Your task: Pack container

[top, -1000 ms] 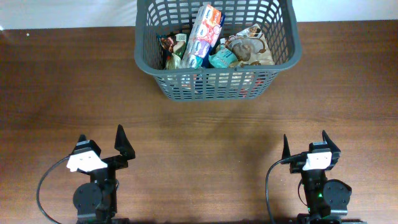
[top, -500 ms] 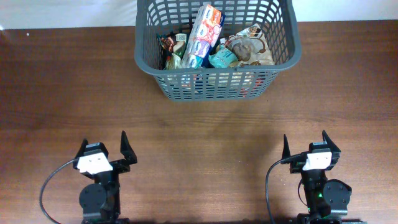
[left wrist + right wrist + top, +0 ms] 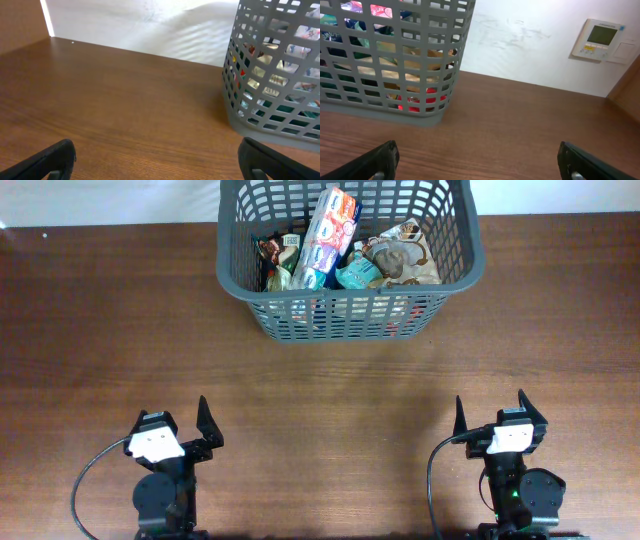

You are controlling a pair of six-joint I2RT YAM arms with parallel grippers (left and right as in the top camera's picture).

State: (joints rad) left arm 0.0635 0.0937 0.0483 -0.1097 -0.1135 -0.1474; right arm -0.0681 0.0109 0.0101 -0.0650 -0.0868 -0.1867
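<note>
The surface (image 3: pixel 100 330) carries the container (image 3: pixel 350 320) at its far edge, loaded with packets (image 3: pixel 390 260). The left fingers (image 3: pixel 205 420) and right fingers (image 3: pixel 459 415) are spread wide and empty, well apart from it. Risk: a nudge may topple the upright packet (image 3: pixel 325 225). The container's far rim is cut off, and the lattice possibly hides more packets.

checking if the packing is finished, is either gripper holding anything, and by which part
Nothing is held. The left gripper and right gripper are both open and empty, apart from the grey plastic basket with the food packets inside.
</note>
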